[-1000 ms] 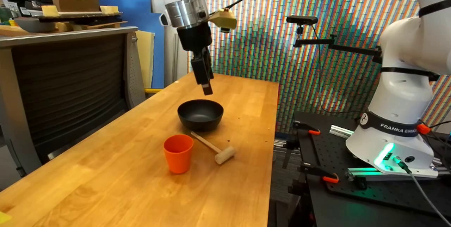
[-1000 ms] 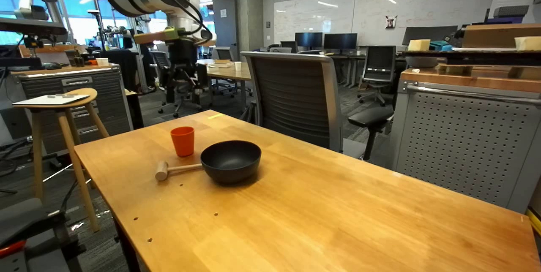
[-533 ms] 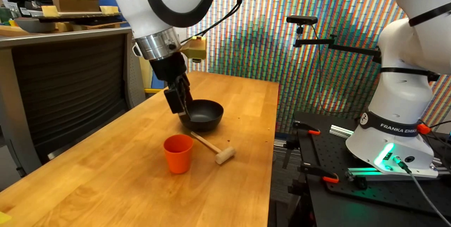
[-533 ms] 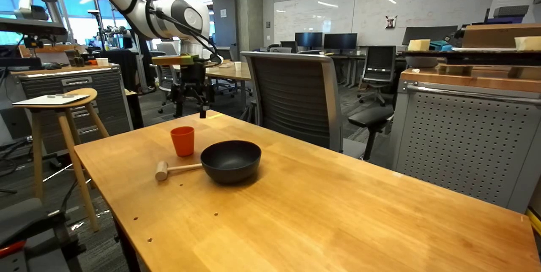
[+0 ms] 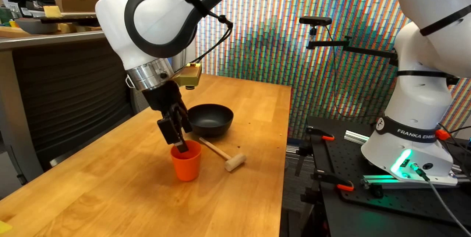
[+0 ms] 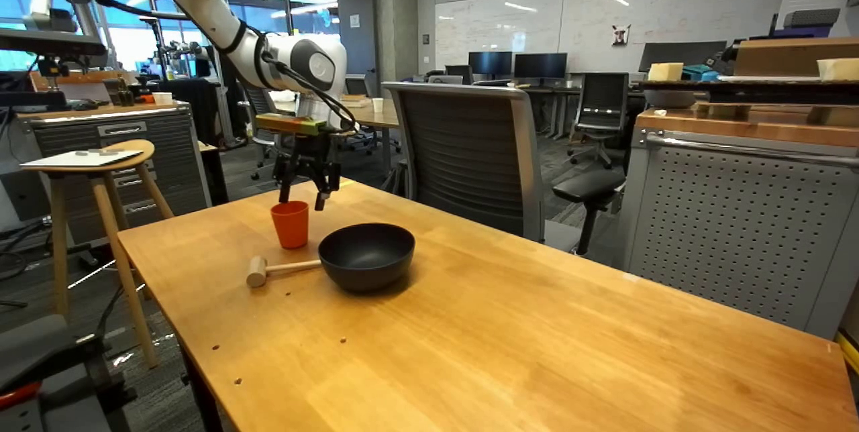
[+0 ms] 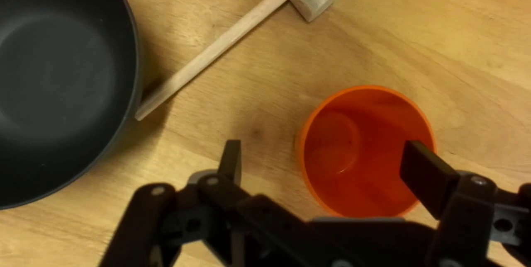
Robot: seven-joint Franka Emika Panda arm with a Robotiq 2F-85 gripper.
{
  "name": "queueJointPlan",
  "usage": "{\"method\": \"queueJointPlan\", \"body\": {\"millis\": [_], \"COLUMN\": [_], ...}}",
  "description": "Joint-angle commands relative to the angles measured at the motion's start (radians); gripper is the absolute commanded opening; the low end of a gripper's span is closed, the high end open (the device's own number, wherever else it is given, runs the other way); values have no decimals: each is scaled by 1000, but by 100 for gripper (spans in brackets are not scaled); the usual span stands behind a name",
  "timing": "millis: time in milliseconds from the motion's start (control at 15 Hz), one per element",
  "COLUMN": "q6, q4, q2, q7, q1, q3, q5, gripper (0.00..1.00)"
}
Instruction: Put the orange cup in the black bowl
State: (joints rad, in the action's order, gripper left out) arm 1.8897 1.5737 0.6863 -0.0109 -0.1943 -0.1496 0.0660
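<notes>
At the left of the wrist view stands the black bowl (image 7: 54, 76), partly out of view. Next lies the wooden mallet (image 7: 211, 54); its handle ends just beside the bowl, and I cannot tell if they touch. Then comes my tool (image 7: 321, 155), which is released: its fingers (image 7: 230, 161) stand well apart and grasp nothing. The left finger shows over the bare worktop (image 7: 265, 76); the right one shows over the mouth of the orange cup (image 7: 365, 151). So the cup, upright on the worktop in both exterior views, lies to the right of my middle. If I go straight down, I think one finger enters it and I can pinch only its wall; to hold it from around, I should first shift right. Compared with half a second ago, my tool is lower and nearer to the cup; cup, bowl and mallet have not moved.
</notes>
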Motion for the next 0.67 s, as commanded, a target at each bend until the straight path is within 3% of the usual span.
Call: {"method": "queueJointPlan", "body": {"millis": [0, 67, 600], "q6": [-29, -23, -27], "q4": [-79, -83, -87], "q2": [62, 70, 77], "q7": [-33, -31, -38], "q1": [10, 12, 32], "q3": [-6, -4, -1], "q5": [-49, -54, -76], "gripper": [72, 71, 7]}}
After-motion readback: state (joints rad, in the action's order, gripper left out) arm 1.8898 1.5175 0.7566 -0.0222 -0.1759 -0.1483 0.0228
